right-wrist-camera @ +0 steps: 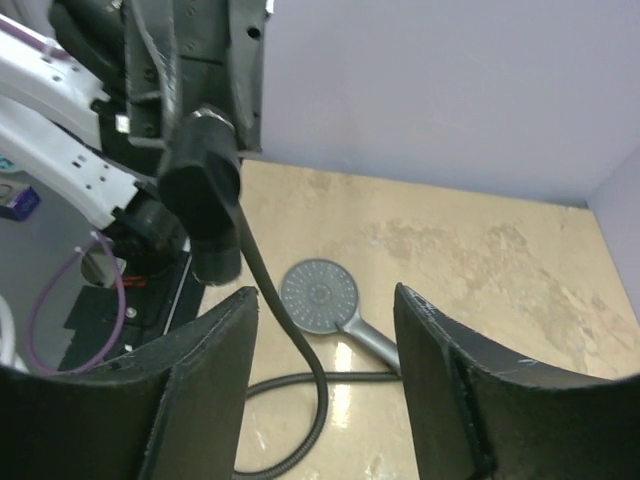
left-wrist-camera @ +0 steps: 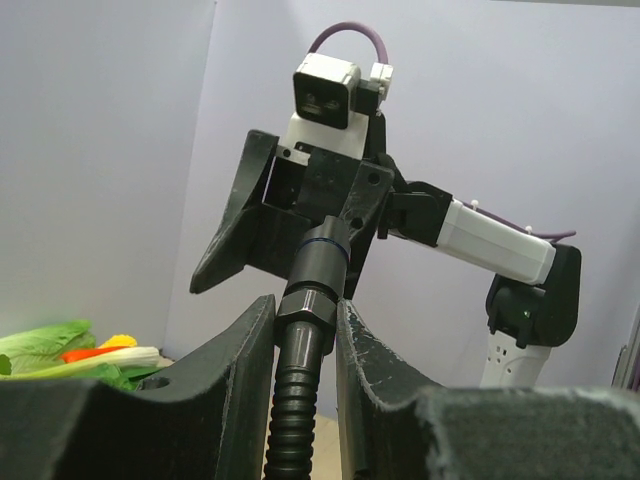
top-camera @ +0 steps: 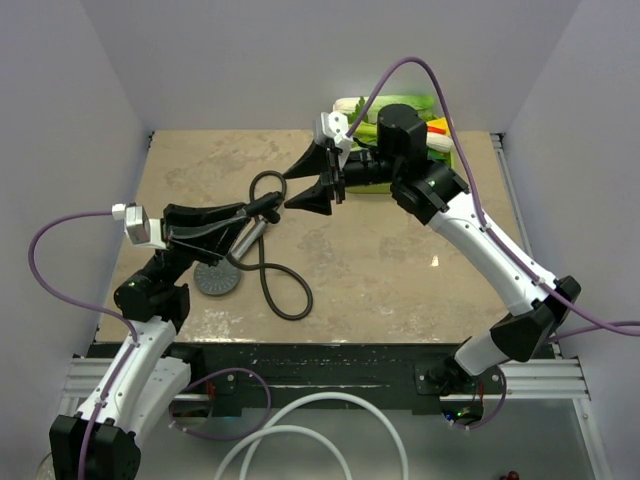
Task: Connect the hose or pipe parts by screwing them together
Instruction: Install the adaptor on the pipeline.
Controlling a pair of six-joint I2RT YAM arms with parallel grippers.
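Two arms meet above the middle of the beige table point(top-camera: 400, 260). Left gripper point(top-camera: 260, 210): raised off the surface, jaws narrowed onto the long black hose point(top-camera: 285, 300) just below its end connector point(left-wrist-camera: 315, 270), a smooth sleeve over a hexagonal nut, which points toward the other arm; the ribbed hose rises between the two pads point(left-wrist-camera: 235, 380). Right gripper point(top-camera: 292, 190): jaws standing apart with nothing between them, facing that connector, fingertips just beside it; whether they touch it cannot be told. From the held end the hose drops to the table and lies in a loose loop toward the near edge. Dark grey shower head point(top-camera: 218, 278): lying flat on the table beneath the left arm, disc face up, handle pointing toward the far right, just beside the hose loop. Toy-like vegetables point(top-camera: 395, 108), green, yellow and orange: heaped at the far edge behind the right arm
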